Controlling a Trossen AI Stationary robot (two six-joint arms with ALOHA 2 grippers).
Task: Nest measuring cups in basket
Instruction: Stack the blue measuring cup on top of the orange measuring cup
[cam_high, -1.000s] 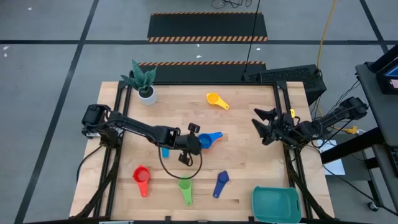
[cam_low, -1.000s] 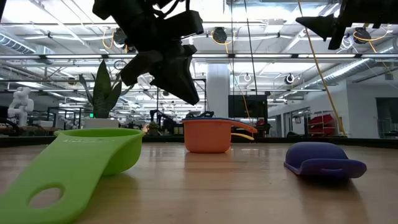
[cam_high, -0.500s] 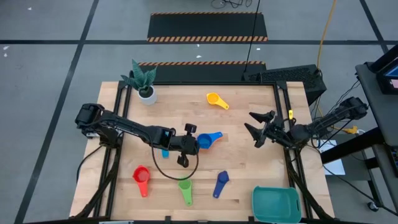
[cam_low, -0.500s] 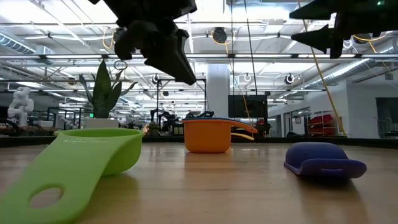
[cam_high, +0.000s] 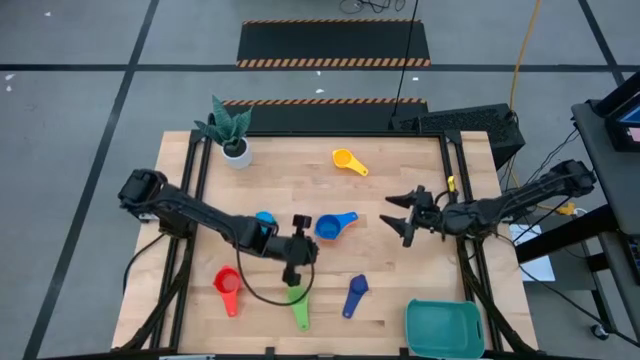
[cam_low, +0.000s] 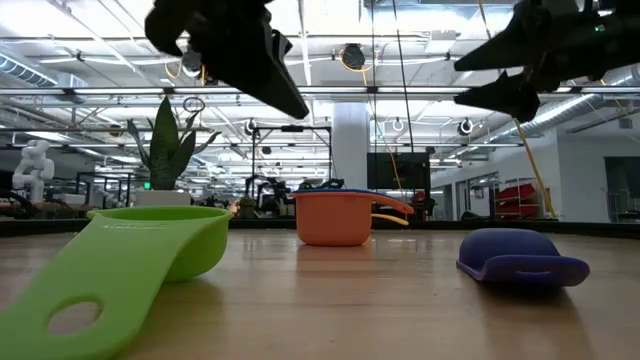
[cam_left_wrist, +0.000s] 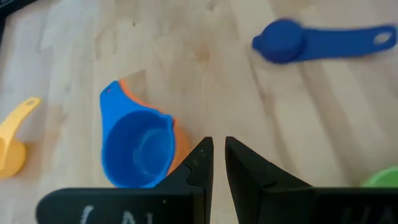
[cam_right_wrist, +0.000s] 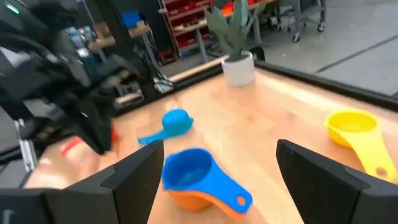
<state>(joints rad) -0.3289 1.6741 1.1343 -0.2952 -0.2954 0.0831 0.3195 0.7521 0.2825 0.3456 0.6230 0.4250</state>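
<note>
High view: blue cup nested in an orange one, mid-table.
Handle: points toward right gripper, spread wide, empty.
Left gripper: nearer, pinched shut, empty.
Basket: near right corner.

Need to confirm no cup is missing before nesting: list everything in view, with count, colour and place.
yellow cup: 1, yellow, far middle
stacked cups: 2, light blue in orange, centre
lone cup: 1, light blue, left of centre
red cup: 1, red, near left
green cup: 1, green, near middle
dark cup: 1, dark blue, near middle
basket: 1, teal, near right corner
plant pot: 1, white, far left corner
table: 1, wood
left claw: shut, over centre
right claw: open, right of centre
</note>
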